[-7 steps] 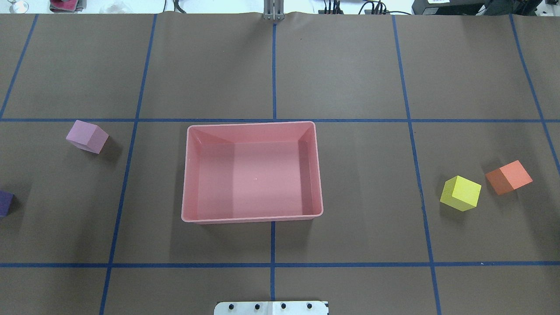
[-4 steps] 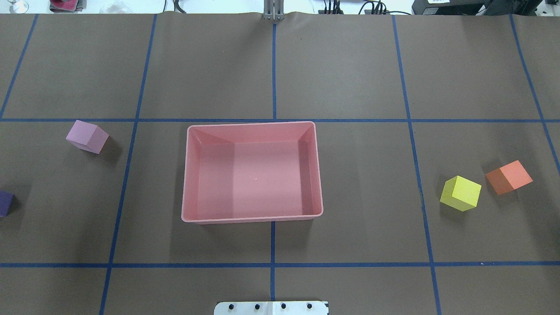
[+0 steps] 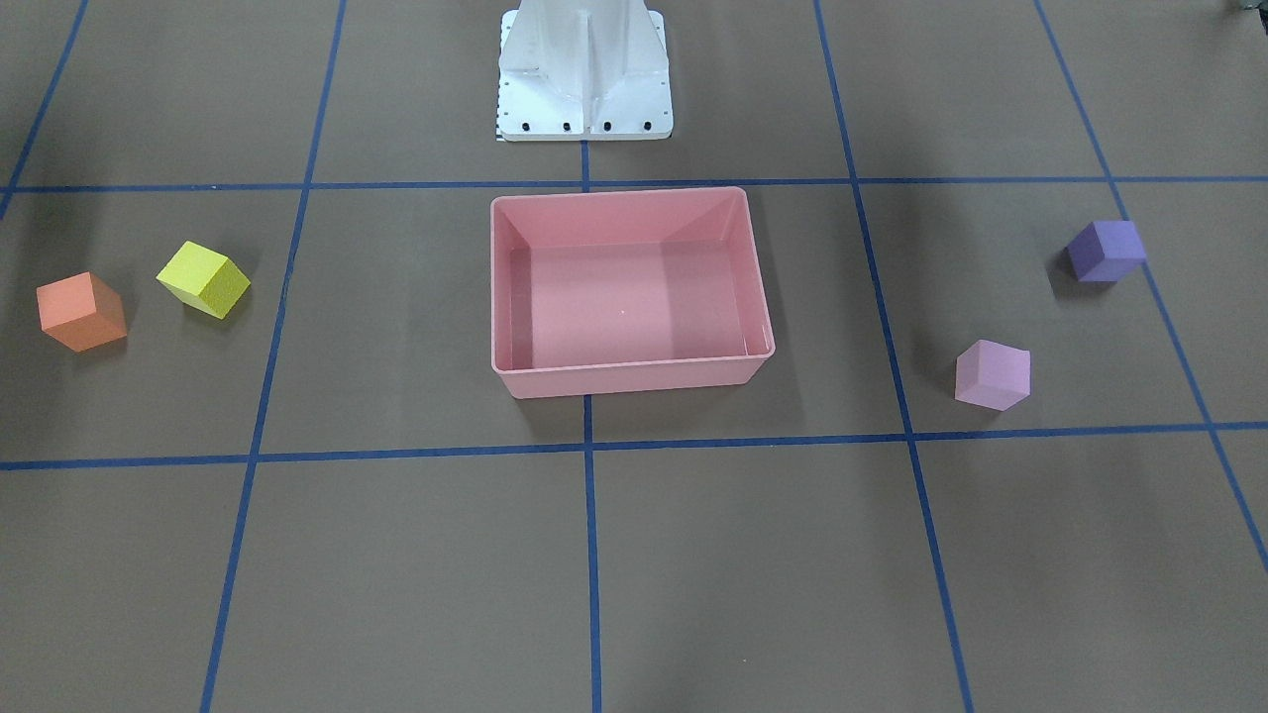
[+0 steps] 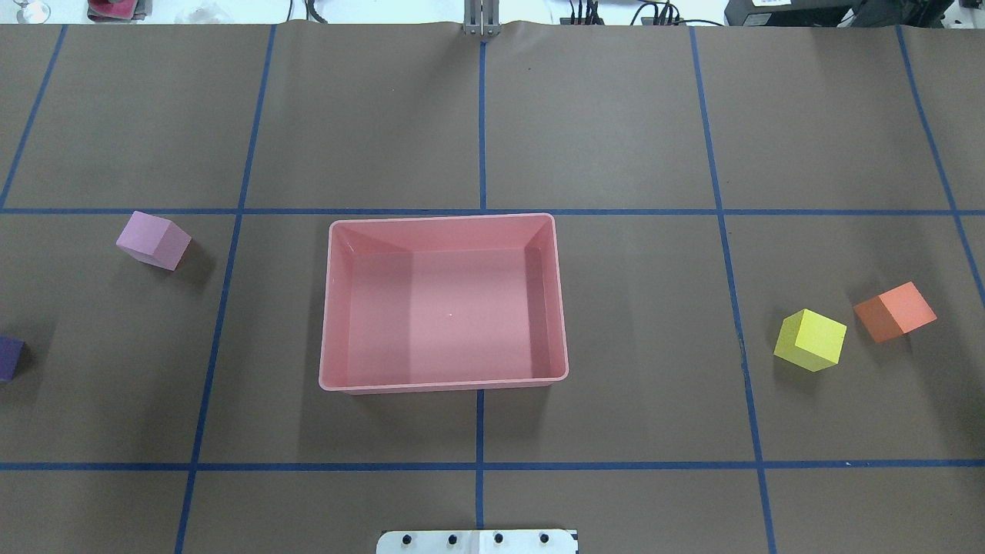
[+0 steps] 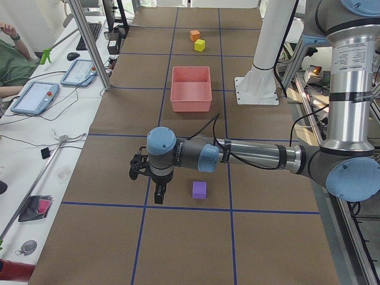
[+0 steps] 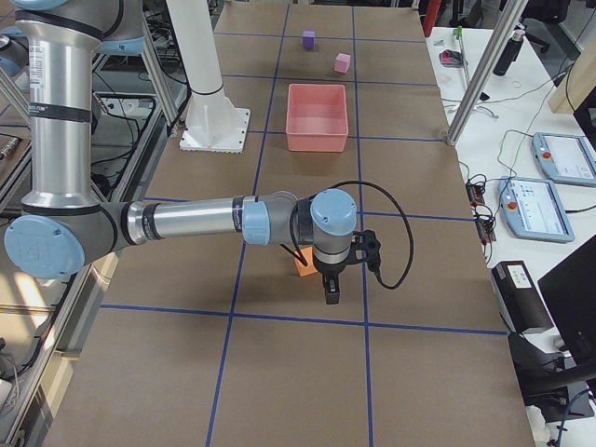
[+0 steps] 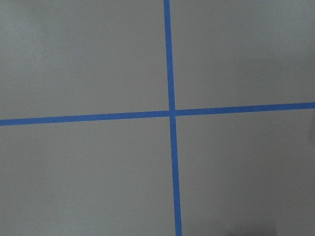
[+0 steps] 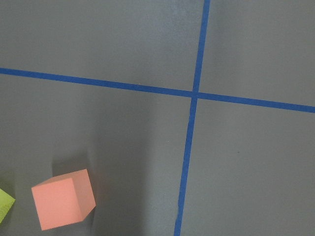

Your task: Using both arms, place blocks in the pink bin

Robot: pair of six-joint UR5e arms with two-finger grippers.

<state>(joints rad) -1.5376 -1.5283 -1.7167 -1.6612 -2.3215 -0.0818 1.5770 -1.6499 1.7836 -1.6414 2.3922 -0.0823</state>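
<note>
The pink bin [image 4: 446, 315] sits empty at the table's middle. On the left lie the lilac block [image 4: 154, 240] and the purple block [image 4: 9, 358], the latter cut by the frame edge. The yellow block [image 4: 809, 340] and orange block [image 4: 895, 311] lie on the right. My left gripper [image 5: 159, 195] hangs pointing down beside the purple block [image 5: 199, 190], apart from it. My right gripper [image 6: 331, 289] hangs just past the orange block [image 6: 303, 265]. Both grippers show only in the side views, so I cannot tell if they are open or shut. The right wrist view shows the orange block [image 8: 63, 199] at lower left.
The white pedestal base [image 3: 584, 69] stands on my side of the bin. Blue tape lines cross the brown table cover. A person [image 5: 12, 65] sits at a side bench with tablets [image 5: 35, 98], beyond a metal post [image 5: 89, 44].
</note>
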